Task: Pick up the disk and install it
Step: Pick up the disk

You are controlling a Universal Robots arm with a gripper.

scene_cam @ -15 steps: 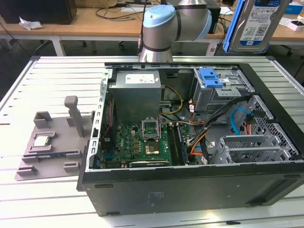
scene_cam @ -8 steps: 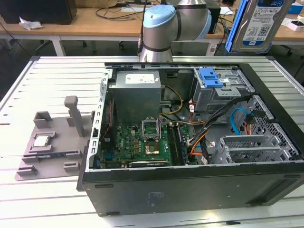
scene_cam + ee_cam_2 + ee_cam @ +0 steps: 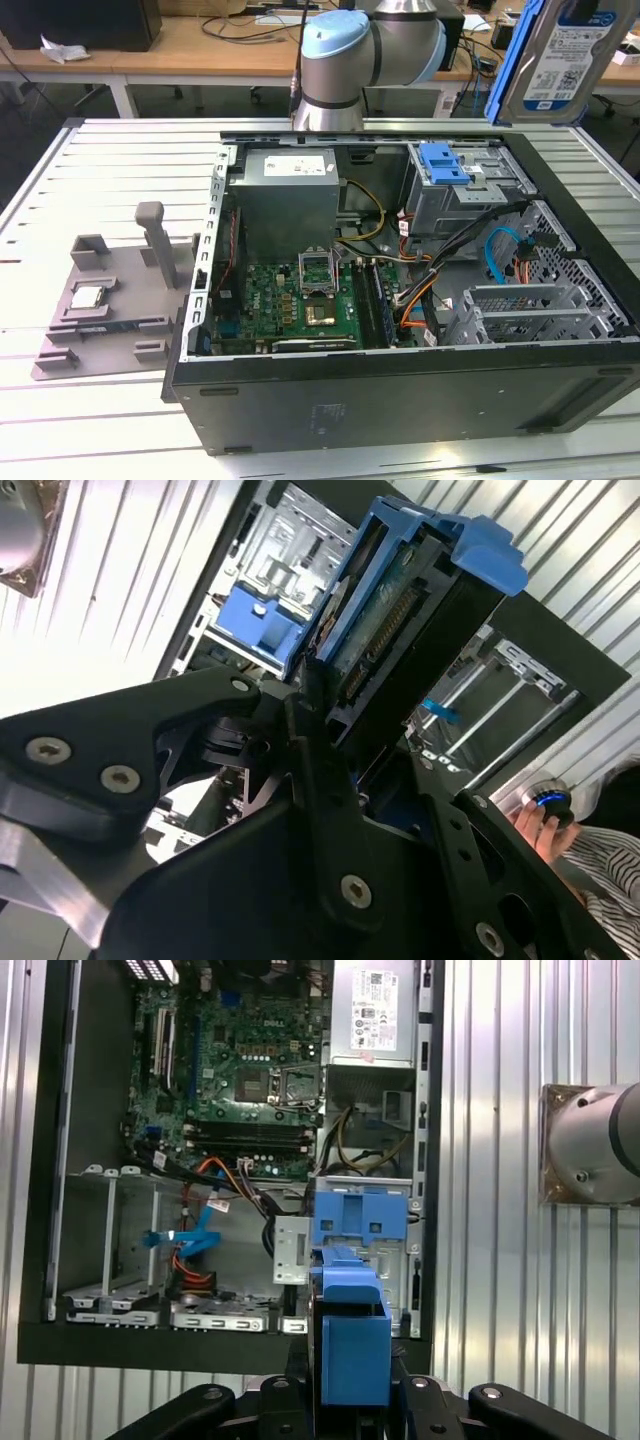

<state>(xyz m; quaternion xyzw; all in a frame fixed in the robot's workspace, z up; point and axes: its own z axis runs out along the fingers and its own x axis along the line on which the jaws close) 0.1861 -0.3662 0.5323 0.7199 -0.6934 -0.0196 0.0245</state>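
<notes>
The disk (image 3: 555,55), silver with a white-and-blue label and a blue carrier frame, hangs upright in the air above the far right corner of the open computer case (image 3: 400,390). In both wrist views my gripper (image 3: 370,730) (image 3: 350,1385) is shut on the disk (image 3: 400,620) (image 3: 355,1340), its black fingers clamping both sides. The disk is seen edge-on, above the grey drive cage with the blue latch (image 3: 360,1220) (image 3: 450,165) and clear of it.
Inside the case lie the motherboard (image 3: 300,305), the power supply (image 3: 285,185), cables and empty drive bays (image 3: 540,310). A grey fixture (image 3: 100,310) holding a processor chip stands at the exterior view's left. A person's hand (image 3: 540,825) rests near the case. The arm's base (image 3: 590,1145) is bolted to the table.
</notes>
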